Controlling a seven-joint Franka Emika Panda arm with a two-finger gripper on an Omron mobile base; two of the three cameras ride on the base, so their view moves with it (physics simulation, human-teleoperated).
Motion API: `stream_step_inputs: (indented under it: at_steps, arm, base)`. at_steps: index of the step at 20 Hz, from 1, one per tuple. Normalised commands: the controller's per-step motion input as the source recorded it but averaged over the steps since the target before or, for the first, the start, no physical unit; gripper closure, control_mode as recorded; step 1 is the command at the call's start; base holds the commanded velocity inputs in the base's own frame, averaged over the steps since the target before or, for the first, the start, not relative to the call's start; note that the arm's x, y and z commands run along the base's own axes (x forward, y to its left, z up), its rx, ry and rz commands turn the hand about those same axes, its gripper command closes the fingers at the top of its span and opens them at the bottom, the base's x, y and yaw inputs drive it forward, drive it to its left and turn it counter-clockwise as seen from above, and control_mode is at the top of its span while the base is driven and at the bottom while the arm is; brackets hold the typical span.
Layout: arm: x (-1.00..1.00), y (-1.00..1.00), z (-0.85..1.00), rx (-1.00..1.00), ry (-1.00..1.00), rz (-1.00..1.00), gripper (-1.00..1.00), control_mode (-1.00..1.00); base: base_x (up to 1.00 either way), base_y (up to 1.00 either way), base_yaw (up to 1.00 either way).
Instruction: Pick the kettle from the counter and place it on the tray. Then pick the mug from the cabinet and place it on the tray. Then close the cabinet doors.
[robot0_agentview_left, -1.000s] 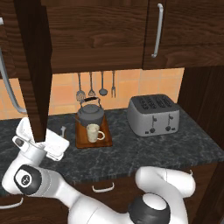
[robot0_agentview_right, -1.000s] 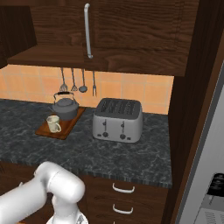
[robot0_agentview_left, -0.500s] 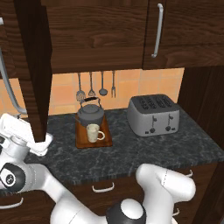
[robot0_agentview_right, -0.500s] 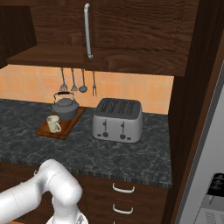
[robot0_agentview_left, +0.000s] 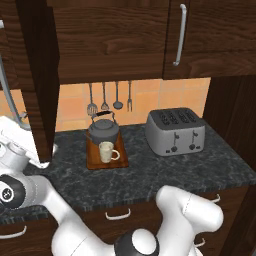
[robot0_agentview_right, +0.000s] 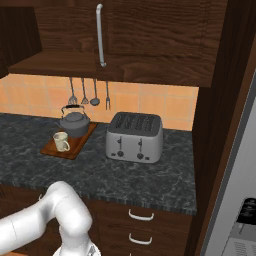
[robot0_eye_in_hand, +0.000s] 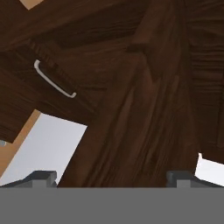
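The kettle (robot0_agentview_left: 103, 131) and the mug (robot0_agentview_left: 106, 151) are both seen standing on the tray (robot0_agentview_left: 93, 159), the mug at the front and the kettle just behind it, all of this well away from the jaws. The same group is seen from the other side, kettle (robot0_agentview_right: 74, 122), mug (robot0_agentview_right: 61, 141) and tray (robot0_agentview_right: 77, 145), resting on the counter (robot0_agentview_right: 140, 175). The tray is laid on the dark marbled counter (robot0_agentview_left: 165, 172), with a silver toaster (robot0_agentview_left: 175, 131) set apart from it on the same worktop. Hanging utensils (robot0_agentview_left: 104, 97) are seen on the orange tiled wall behind the kettle.

One cabinet door (robot0_agentview_left: 37, 75) is seen standing open, edge-on, at the left of the left base view. The gripper (robot0_eye_in_hand: 111, 177) is held close against it with its jaws spread wide, nothing between them; a dark wooden door panel (robot0_eye_in_hand: 135, 127) is seen straight ahead of the fingertips (robot0_eye_in_hand: 41, 177), spanning the gap. A curved silver handle (robot0_eye_in_hand: 53, 81) on a lower front is seen beyond the jaws. Whether the fingertips touch the wood cannot be told.
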Motion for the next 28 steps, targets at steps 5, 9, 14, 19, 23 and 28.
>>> stream_step_inputs:
  at_steps: [5, 9, 14, 19, 23, 28]
  arm:
    - [0.00, -0.53, 0.21, 0.00, 0.00, 0.00, -1.00, -1.00]
    - [0.00, -0.68, 0.24, 0.03, 0.00, 0.00, -1.00, -1.00]
    - [0.00, -0.80, 0.31, 0.07, 0.00, 0.04, -1.00, -1.00]
    - [0.01, -0.78, 0.34, 0.10, 0.00, 0.10, -1.00, -1.00]
    - [0.21, -0.90, 0.32, 0.14, 0.00, 0.15, -1.00, -1.00]
    - [0.43, -0.89, 0.23, 0.18, 0.00, 0.23, -1.00, -1.00]
  base:
    - [0.00, 0.00, 0.00]
    - [0.00, 0.00, 0.00]
    - [0.00, 0.00, 0.00]
    - [0.00, 0.00, 0.00]
    - [0.00, 0.00, 0.00]
    - [0.00, 0.00, 0.00]
